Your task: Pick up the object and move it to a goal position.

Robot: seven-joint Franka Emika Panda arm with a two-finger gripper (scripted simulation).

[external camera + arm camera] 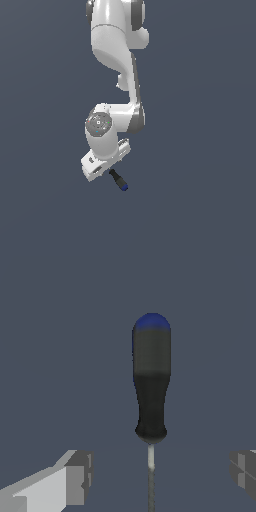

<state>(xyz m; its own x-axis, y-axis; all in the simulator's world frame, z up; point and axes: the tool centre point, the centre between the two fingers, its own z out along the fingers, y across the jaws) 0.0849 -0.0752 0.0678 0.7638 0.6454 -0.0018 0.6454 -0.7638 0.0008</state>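
Surface: plain dark grey-blue all round, no edges visible.
Gripper (pixel 155 476): fingers wide apart, gripping nothing.
Screwdriver (pixel 151 381): shaft between the fingers, untouched.

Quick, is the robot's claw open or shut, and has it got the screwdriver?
Gripper: open, holding nothing. Its fingers stand wide apart on either side of the screwdriver shaft, not touching it.

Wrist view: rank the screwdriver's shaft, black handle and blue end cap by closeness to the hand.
1. Shaft, between the open hand's fingers.
2. Black handle, beyond the shaft.
3. Blue end cap, at the far tip.
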